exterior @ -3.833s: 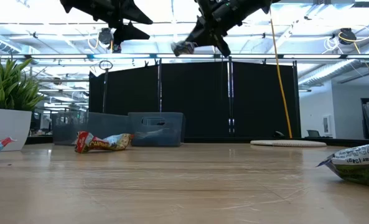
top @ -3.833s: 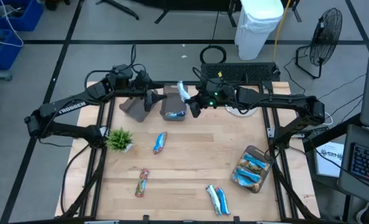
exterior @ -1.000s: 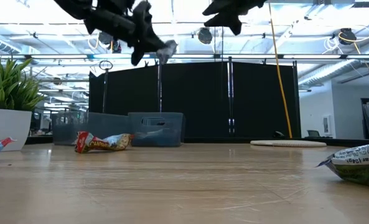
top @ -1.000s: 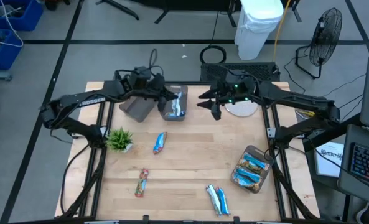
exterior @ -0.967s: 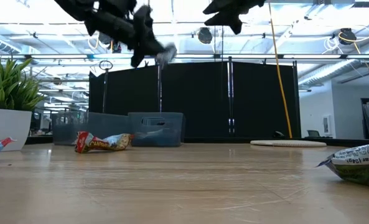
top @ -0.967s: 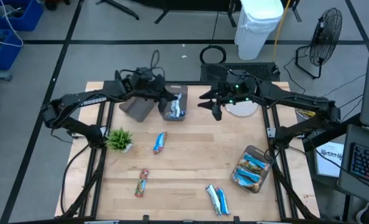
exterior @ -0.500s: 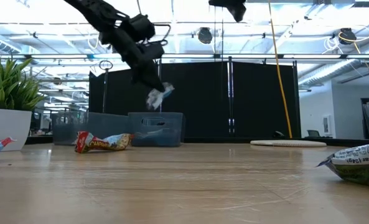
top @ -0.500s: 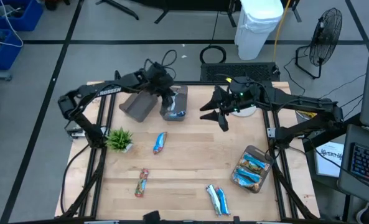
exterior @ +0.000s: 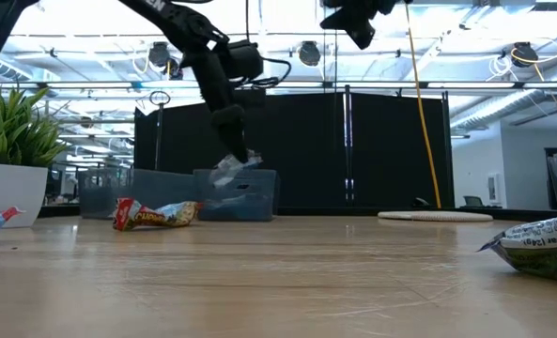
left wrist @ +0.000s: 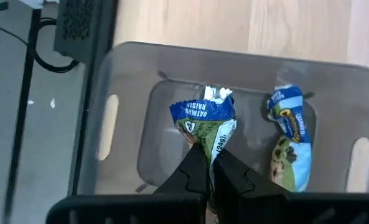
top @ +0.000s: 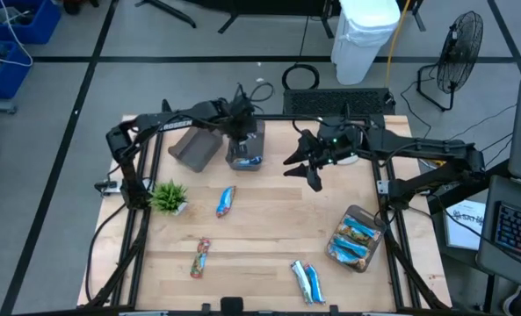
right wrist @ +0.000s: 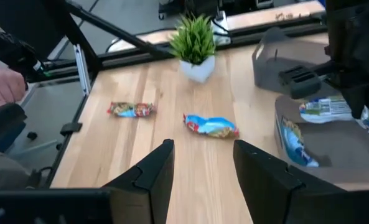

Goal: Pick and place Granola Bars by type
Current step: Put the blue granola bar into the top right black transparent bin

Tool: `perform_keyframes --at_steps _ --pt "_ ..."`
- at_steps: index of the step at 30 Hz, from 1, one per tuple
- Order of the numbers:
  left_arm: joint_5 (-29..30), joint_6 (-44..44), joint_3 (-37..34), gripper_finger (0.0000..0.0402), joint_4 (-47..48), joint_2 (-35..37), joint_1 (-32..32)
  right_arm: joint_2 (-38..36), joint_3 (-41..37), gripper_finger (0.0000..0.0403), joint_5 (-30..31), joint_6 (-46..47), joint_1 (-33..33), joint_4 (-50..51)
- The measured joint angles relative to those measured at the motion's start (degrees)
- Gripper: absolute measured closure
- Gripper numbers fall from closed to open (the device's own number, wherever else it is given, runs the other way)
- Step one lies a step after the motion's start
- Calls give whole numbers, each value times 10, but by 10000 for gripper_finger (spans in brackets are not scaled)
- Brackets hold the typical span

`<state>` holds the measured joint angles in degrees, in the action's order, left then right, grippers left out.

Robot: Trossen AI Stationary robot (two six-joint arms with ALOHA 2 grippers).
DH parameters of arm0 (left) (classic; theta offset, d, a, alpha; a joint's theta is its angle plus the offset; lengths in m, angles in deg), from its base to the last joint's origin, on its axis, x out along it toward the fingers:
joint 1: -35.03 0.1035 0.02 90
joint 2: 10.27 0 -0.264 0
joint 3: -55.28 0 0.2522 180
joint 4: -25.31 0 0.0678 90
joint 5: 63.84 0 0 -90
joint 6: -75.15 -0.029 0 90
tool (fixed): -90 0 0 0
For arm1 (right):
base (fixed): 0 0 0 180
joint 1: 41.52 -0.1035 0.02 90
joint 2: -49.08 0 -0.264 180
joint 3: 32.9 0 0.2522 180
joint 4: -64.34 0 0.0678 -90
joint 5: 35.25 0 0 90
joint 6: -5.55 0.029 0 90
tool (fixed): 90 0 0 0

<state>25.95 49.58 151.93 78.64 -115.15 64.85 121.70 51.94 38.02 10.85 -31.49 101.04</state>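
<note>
The left gripper's (left wrist: 210, 163) fingers are pinched tight on a blue-and-green granola bar (left wrist: 204, 123), which has come down from high above the table to just over the upright grey bin (top: 245, 145), where another bar (left wrist: 288, 138) already lies; release looks next. The left arm now stretches across the far edge, wrist pointing down. The right gripper (right wrist: 200, 163), fingers part open and empty, has drawn back towards the loose bars (right wrist: 210, 125) (right wrist: 130, 109)

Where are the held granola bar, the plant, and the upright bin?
held granola bar (left wrist: 204, 118), left wrist view, blue wrapper end.
plant (top: 168, 195), high view, leaves.
upright bin (left wrist: 234, 62), left wrist view, far wall.
</note>
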Motion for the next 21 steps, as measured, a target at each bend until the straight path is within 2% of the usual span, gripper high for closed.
perform_keyframes --at_steps 11,21 --pt "30 -18 0 394 9 -54 -23 -1 -44 248 0 25 -9 -17" --pt "33 -28 0 394 12 -74 -26 -1 -46 248 2 -10 -52 -17"
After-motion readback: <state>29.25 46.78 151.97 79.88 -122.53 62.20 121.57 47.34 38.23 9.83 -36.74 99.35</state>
